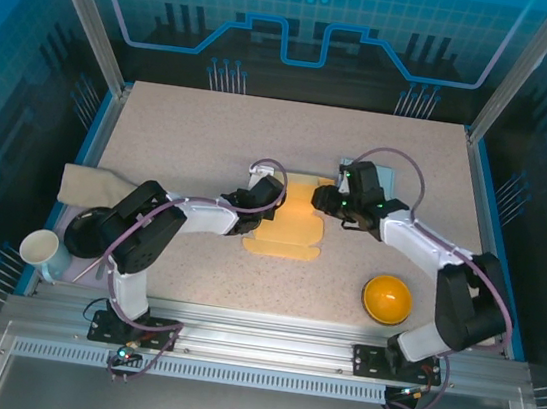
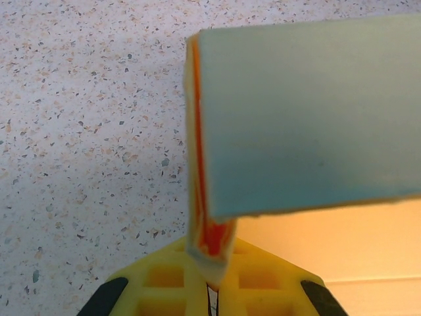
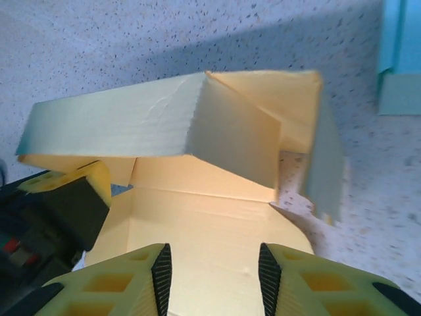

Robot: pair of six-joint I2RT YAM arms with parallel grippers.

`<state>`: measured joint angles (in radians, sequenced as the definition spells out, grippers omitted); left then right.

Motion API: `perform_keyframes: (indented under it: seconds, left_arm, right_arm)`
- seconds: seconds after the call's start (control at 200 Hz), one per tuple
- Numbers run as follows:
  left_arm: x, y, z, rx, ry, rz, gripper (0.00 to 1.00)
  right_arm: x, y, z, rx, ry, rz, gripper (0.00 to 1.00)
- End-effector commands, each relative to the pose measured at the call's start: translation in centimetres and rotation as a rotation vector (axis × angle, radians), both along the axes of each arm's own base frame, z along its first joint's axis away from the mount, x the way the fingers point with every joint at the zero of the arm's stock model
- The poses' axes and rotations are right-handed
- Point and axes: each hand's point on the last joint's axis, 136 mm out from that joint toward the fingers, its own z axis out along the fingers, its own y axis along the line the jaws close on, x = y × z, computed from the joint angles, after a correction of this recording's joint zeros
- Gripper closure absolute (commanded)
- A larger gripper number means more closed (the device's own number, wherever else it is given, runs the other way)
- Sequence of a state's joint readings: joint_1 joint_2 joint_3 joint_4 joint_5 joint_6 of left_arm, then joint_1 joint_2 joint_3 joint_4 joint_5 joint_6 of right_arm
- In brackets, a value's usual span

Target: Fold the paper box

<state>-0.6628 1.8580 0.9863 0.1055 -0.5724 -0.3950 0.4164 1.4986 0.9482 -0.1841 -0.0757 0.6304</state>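
The yellow paper box lies partly folded in the middle of the table. My left gripper is at its left edge, shut on the corner of a raised side flap; the flap's pale outer face rises just beyond the fingers. My right gripper hangs over the box's right part. In the right wrist view the right gripper is open over the flat yellow base panel, nothing between its pads. Beyond it, walls stand up at the left and far side.
An orange bowl sits at the front right. A white cup, a black object and a beige cloth lie at the left edge. A pale teal item sits behind the right gripper.
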Motion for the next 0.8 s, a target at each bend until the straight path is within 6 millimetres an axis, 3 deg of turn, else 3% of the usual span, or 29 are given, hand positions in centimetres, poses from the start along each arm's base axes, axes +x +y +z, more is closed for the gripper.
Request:
perform_keyframes:
  seconds: [0.0, 0.19, 0.28, 0.485, 0.795]
  left_arm:
    - [-3.5, 2.5, -5.7, 0.115, 0.22, -0.005, 1.0]
    - [-3.5, 2.8, -5.6, 0.133, 0.215, -0.011, 1.0]
    - [-3.5, 2.8, -5.6, 0.132, 0.216, -0.014, 1.0]
    - [-3.6, 2.5, -5.4, 0.122, 0.212, -0.031, 1.0]
    - [-3.5, 2.1, -4.9, 0.106, 0.201, -0.056, 1.0]
  right_arm:
    - [-1.3, -2.4, 1.2, -0.163, 0.002, 0.12, 0.58]
    - [1.2, -7.0, 3.7, -0.452, -0.169, 0.201, 0.58]
    - [2.3, -6.6, 4.0, -0.587, -0.313, 0.375, 0.57]
    - [4.5, -6.7, 2.3, -0.895, -0.555, 0.665, 0.57]
    - [3.8, -5.1, -1.4, -0.727, -0.648, 0.945, 0.56]
